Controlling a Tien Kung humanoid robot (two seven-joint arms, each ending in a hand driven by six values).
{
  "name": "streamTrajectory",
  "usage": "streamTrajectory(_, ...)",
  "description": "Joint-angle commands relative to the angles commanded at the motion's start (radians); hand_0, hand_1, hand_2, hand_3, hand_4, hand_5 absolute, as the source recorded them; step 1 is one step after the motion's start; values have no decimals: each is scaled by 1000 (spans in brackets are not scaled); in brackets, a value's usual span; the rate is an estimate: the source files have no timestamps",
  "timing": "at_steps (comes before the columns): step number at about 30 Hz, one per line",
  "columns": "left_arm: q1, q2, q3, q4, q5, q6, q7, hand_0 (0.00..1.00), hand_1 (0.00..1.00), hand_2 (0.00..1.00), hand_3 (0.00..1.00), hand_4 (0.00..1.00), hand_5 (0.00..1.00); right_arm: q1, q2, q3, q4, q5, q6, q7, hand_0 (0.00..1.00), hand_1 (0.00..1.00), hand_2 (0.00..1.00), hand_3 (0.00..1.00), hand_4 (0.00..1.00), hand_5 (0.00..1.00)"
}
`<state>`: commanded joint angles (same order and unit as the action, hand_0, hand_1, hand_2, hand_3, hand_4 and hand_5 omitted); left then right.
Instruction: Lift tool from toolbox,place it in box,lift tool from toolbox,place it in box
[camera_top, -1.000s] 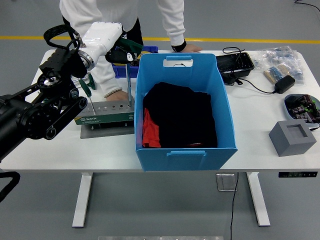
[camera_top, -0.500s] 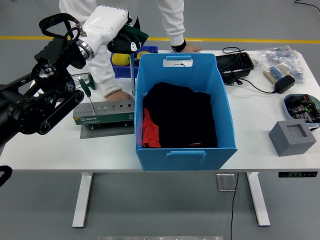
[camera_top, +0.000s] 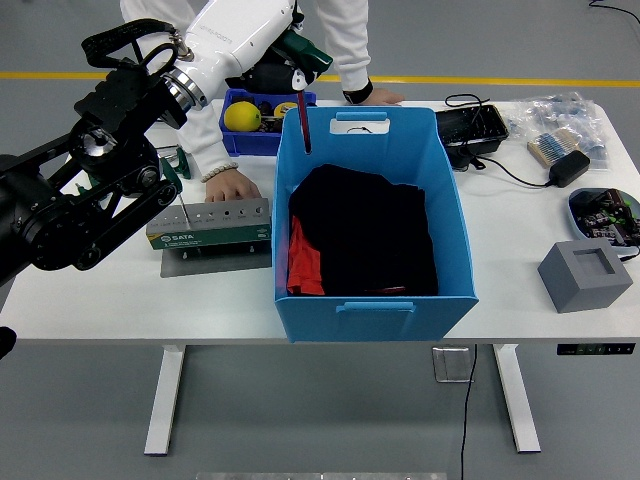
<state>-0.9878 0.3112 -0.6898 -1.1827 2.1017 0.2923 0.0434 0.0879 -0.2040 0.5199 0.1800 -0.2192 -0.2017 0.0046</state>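
Above the far left corner of the blue box (camera_top: 375, 215), the left hand (camera_top: 290, 55) holds a screwdriver (camera_top: 300, 115) by its green handle, fingers wrapped round it, the shaft hanging down with its tip over the box's rim. Half a second ago the tool was just left of the box, its tip near the tool holder; a second ago it was standing in the holder's right end. It has since been lifted clear and carried up and to the right, and the white forearm has swung higher toward the far edge of the worktop (camera_top: 520, 260).

The tool holder (camera_top: 210, 228), a grey block on a metal plate near the left side of the worktop, carries a green front strip with the word "SATA" in white; the smaller print beside it is too fine to read. One thin tool (camera_top: 184, 210) stands upright in its left end. A person's hand (camera_top: 232, 187) rests flat on the worktop just behind the holder, having slid slightly left since the earlier frames; the other hand (camera_top: 370, 96) rests at the far edge behind the box.

Inside the box lie black cloth (camera_top: 365, 230) and a red item (camera_top: 302, 260). A small blue bin (camera_top: 262, 125) with a yellow ball (camera_top: 241, 116) sits behind the holder, now uncovered by the arm.
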Motion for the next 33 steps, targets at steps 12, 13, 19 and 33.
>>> streamTrajectory(12,-7,-41,73,-82,-22,26,-1,203,50,86,101,580,505,6,-2,-8,0,11,1,2,678,664,729,575,779,692)
streamTrajectory(13,-8,-47,86,-81,-23,27,1,203,50,86,101,580,505,7,-2,-8,0,11,1,2,678,664,729,575,779,692)
streamTrajectory(19,-4,-89,164,-44,-34,35,10,203,48,86,102,570,506,12,-4,-13,0,14,2,3,679,664,729,575,779,692)
streamTrajectory(33,-51,-145,365,58,-82,-13,11,204,45,82,99,563,543,21,-9,-25,0,25,3,7,679,664,729,575,779,692)
